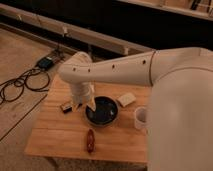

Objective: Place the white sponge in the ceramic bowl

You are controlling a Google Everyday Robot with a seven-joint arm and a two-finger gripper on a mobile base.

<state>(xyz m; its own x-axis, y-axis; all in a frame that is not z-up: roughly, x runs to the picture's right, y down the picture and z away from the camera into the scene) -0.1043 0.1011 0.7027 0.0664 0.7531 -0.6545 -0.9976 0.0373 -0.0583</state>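
The white sponge lies flat on the wooden table, just right of and behind the ceramic bowl. The bowl is dark, glossy and round, near the table's middle. My gripper hangs from the white arm at the bowl's left rim, pointing down. The sponge is about a bowl's width to the right of the gripper and apart from it.
A white cylindrical cup stands right of the bowl, partly behind my arm. A dark rectangular bar lies left of the gripper. A reddish-brown oblong object lies in front of the bowl. Cables and a box lie on the floor at left.
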